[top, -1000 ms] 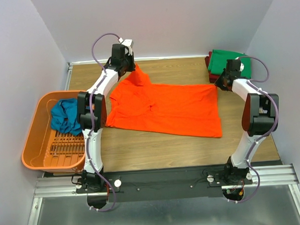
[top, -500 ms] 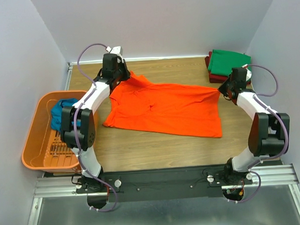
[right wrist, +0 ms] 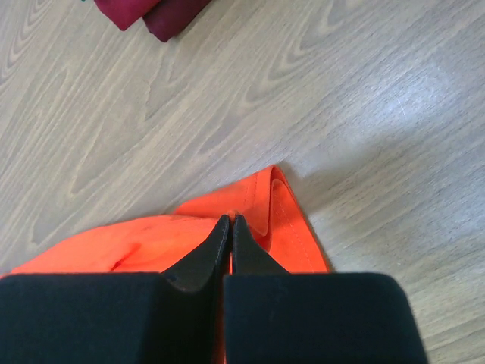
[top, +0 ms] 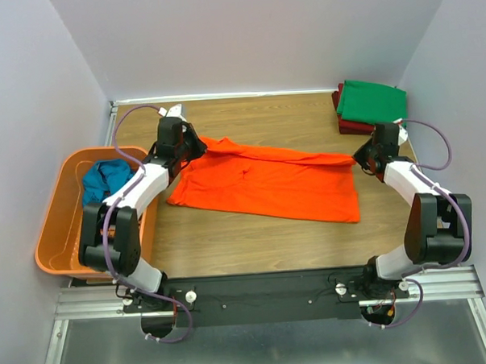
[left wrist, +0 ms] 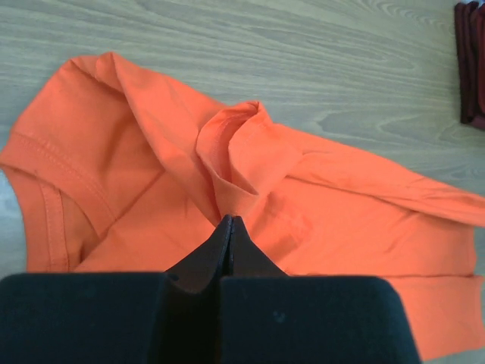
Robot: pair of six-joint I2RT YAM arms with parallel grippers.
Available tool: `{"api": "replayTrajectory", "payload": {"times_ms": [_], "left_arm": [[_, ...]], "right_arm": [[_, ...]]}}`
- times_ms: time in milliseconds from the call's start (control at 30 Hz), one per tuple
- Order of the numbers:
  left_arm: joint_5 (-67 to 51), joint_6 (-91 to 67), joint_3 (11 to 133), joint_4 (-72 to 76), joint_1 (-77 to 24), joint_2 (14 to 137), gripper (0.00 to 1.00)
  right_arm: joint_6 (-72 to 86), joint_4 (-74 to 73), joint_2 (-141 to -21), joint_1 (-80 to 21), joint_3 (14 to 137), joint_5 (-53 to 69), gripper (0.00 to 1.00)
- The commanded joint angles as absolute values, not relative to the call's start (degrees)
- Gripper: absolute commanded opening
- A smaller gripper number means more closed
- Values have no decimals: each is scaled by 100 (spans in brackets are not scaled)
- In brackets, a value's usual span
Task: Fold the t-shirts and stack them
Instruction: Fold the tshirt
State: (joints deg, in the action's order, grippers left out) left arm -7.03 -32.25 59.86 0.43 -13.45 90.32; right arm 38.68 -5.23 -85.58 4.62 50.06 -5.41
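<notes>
Now the left gripper (left wrist: pixel 229 220) and right gripper (right wrist: pixel 230 218) are pinching the far corners of the orange t-shirt (top: pixel 267 189). Soft and light, it is likely sagging between them.

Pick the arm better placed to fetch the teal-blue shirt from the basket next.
Left, probably: the teal-blue cloth t-shirt lies in the orange plastic basket, nearer the left gripper; the right gripper is across the wooden table. Both hold the bright orange t-shirt.

Bright orange t-shirt (top: pixel 267 181), green t-shirt (top: pixel 372 100), dark red t-shirt (top: pixel 349 128), teal-blue t-shirt (top: pixel 106 185), orange basket (top: pixel 53 230), pale wood-grain table (top: pixel 254 239)
</notes>
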Motion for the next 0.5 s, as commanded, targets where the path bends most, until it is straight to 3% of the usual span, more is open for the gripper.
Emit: {"api": "replayTrajectory", "payload": {"times_ms": [0, 467], "left_arm": [[-527, -3410, 5766, 378, -1327, 8429, 0], [-396, -3463, 4958, 255, -1283, 7419, 0]], "right_arm": [[4025, -440, -8551, 492, 4931, -800, 6], [4131, -440, -8692, 492, 4764, -1046, 7]]}}
